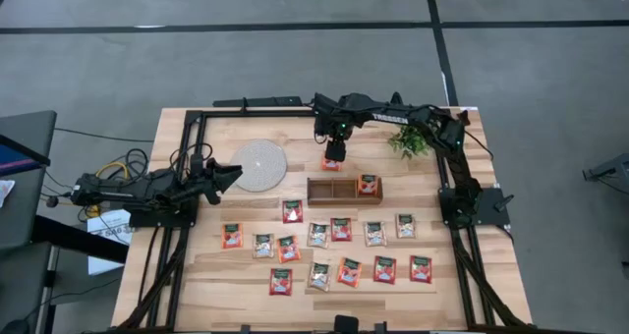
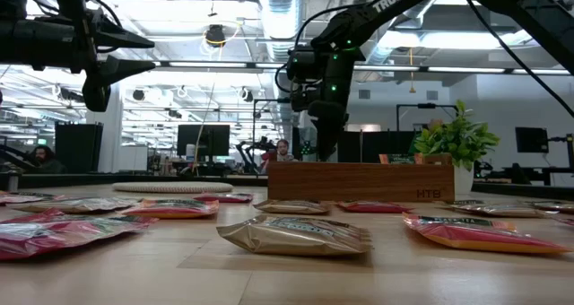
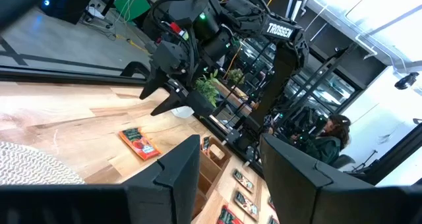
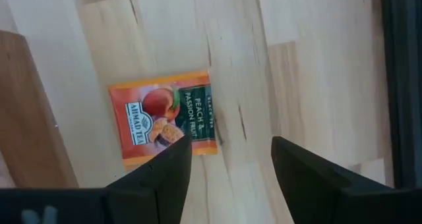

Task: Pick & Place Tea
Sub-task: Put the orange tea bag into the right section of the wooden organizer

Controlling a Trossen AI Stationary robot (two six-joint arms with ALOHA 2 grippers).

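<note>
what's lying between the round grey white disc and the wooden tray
Nothing lies there: in the high view the stretch between the round grey-white disc and the brown three-compartment wooden tray is bare tabletop.

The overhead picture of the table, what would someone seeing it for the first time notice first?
Most striking is the scatter of red-orange and pale tea sachets spread in loose rows over the near half of the wooden table. Behind them sits the wooden tray, holding one red-orange sachet in its right-end compartment. Just beyond the tray, the right hand hangs open over a lone peach tea sachet lying flat on the table.
</note>
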